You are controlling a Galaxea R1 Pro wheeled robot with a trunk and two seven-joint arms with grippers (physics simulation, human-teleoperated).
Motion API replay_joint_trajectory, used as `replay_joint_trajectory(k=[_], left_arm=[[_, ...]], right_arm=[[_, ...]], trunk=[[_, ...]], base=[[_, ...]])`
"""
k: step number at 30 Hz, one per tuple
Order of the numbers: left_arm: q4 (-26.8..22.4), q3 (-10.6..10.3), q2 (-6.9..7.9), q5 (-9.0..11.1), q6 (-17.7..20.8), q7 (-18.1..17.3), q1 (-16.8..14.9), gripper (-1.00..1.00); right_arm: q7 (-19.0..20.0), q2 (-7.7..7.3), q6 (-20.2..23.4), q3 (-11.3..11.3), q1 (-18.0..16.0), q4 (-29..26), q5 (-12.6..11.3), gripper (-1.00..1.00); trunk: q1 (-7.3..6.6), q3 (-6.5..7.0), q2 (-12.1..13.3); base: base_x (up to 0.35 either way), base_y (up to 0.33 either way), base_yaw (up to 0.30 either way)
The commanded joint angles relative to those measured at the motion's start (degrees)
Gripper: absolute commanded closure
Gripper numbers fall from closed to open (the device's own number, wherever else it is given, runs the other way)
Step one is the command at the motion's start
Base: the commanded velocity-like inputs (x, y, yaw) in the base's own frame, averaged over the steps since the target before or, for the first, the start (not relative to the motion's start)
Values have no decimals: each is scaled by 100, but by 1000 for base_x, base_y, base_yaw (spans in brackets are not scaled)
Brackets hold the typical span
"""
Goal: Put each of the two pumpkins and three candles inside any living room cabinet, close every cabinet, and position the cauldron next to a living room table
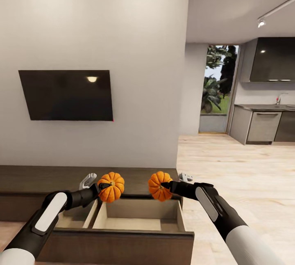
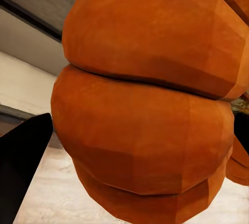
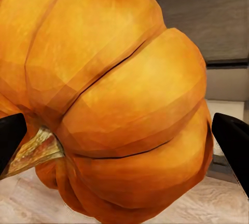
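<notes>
Left claw (image 1: 98, 187) grasps small orange ribbed pumpkin (image 1: 111, 186), right claw (image 1: 166, 186) grasps second orange pumpkin (image 1: 159, 186); both over open pale-wood drawer (image 1: 139, 215) of dark-brown cabinet (image 1: 37, 179), nothing visible inside.

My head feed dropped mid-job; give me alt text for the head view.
Each gripper, left and right, holds a pumpkin, left one, right one, above the cabinet's open drawer. A dark TV hangs on the wall above.
</notes>
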Motion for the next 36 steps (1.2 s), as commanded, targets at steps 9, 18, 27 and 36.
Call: replay_joint_trajectory(k=[9,18,27,36], left_arm=[[-10,-19,-2,59,4,33,-4,100],[-16,-19,-4,61,5,18,-4,100],[-27,-13,2,61,5,7,-4,100],[-21,-32,-9,68,12,24,-4,100]], right_arm=[[2,-7,16,13,-5,-6,-5,100],[2,-7,16,13,-5,-5,-5,100],[5,2,16,39,-5,-5,-10,100],[11,2,16,81,-5,-5,-13,100]], trunk=[[3,-7,-4],[3,-7,-4],[3,-7,-4],[3,-7,-4]], base=[[205,1,0],[29,72,0],[0,7,0],[0,0,0]])
